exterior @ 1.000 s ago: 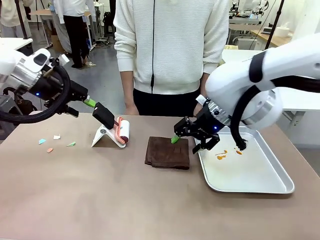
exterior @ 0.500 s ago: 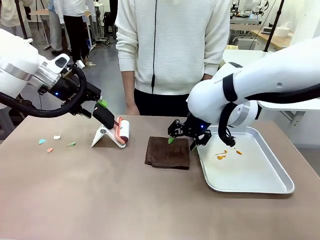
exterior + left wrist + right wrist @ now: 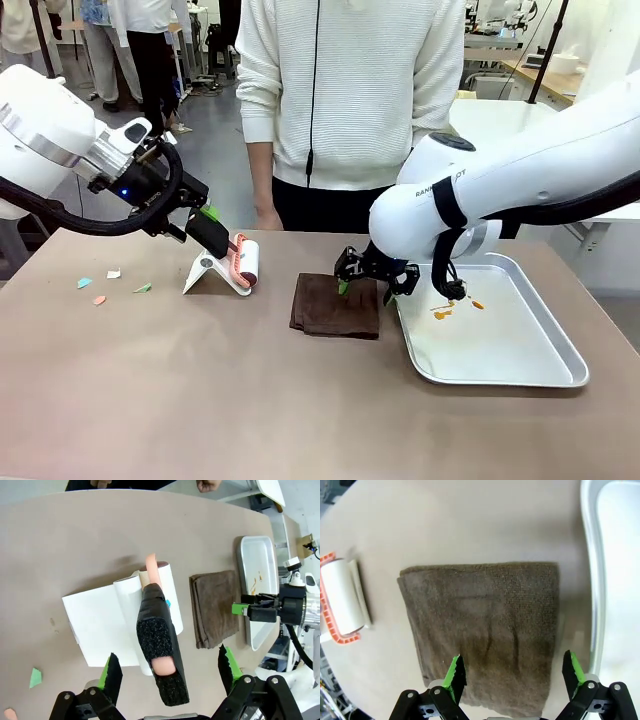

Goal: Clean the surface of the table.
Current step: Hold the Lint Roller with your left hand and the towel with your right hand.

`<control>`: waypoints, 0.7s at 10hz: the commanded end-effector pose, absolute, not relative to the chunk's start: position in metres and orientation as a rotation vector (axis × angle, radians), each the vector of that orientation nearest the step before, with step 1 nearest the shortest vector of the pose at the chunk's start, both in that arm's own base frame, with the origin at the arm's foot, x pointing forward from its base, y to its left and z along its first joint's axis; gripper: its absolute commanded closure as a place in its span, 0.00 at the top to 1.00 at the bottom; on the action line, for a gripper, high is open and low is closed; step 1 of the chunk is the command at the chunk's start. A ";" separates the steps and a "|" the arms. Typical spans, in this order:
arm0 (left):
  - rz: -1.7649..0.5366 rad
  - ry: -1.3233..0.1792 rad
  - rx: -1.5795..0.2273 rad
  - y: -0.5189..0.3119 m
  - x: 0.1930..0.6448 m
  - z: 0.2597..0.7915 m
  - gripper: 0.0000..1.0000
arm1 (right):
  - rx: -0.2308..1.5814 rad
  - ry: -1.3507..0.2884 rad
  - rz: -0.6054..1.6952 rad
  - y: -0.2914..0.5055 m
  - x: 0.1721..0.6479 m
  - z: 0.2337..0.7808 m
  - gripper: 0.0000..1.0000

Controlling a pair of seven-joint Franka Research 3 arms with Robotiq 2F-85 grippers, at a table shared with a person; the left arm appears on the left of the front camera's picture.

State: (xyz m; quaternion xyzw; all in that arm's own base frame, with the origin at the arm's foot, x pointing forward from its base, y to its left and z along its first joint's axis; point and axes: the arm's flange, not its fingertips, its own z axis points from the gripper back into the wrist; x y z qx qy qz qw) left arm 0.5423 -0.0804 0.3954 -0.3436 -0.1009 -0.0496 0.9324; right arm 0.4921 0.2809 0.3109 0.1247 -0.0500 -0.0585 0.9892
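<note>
The brownish table [image 3: 200, 400] carries a folded brown cloth [image 3: 335, 305] at its middle and a lint roller [image 3: 240, 262] with a black handle on a white stand [image 3: 205, 270]. My left gripper [image 3: 197, 221] is open at the roller's handle. In the left wrist view the black handle [image 3: 160, 650] lies between the green fingertips [image 3: 112, 672] of the left gripper [image 3: 170, 667], without touching them. My right gripper [image 3: 360, 277] hangs open over the cloth's far right part. In the right wrist view the right gripper [image 3: 513, 672] straddles the cloth's right edge.
Small coloured paper scraps [image 3: 100, 285] lie on the table's left part. A silver metal tray [image 3: 530, 375] with orange smears [image 3: 445, 311] sits at the right, close beside the cloth. A person [image 3: 350, 100] in a white top stands at the far edge.
My left gripper has come in to the roller's handle. My right gripper has come down closer to the cloth. Both stay open.
</note>
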 end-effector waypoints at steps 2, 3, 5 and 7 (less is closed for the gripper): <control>-0.088 -0.198 -0.683 -0.082 0.549 0.396 1.00 | 0.217 -0.122 -0.221 0.299 0.500 0.305 1.00; -0.091 -0.196 -0.683 -0.080 0.550 0.396 1.00 | 0.195 -0.128 -0.225 0.298 0.500 0.306 1.00; -0.088 -0.189 -0.683 -0.080 0.551 0.394 1.00 | 0.191 -0.123 -0.226 0.298 0.500 0.306 1.00; -0.088 -0.193 -0.693 -0.081 0.552 0.393 1.00 | 0.187 -0.115 -0.226 0.296 0.500 0.305 1.00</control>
